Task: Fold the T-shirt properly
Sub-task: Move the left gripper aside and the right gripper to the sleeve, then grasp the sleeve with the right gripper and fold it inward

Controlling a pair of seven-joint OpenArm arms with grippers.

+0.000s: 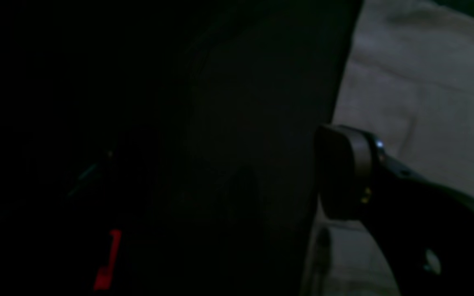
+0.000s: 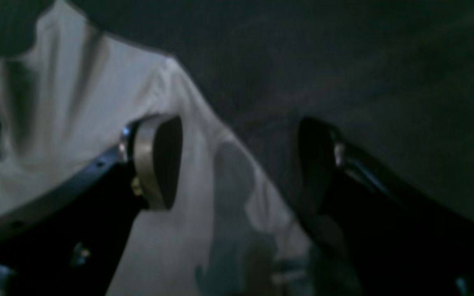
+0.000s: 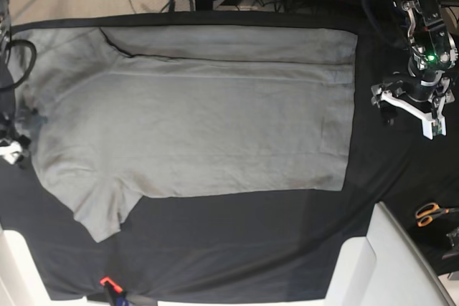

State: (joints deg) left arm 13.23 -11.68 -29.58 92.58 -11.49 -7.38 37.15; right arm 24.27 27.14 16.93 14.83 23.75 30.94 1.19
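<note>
T-shirt (image 3: pixel 193 120) looks light, soft, limp; I'd pinch hem corners. Left hand (image 3: pixel 411 109) open beside its hem; right hand (image 2: pixel 237 164) open over its collar end.

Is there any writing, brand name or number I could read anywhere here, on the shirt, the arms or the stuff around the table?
No text can be read in any of the three views.
T-shirt: plain grey, no print or label visible.
Red mark in the dark left wrist view: too blurred to tell if it is lettering.
Green light on the arm: a lamp only, no sign.
</note>
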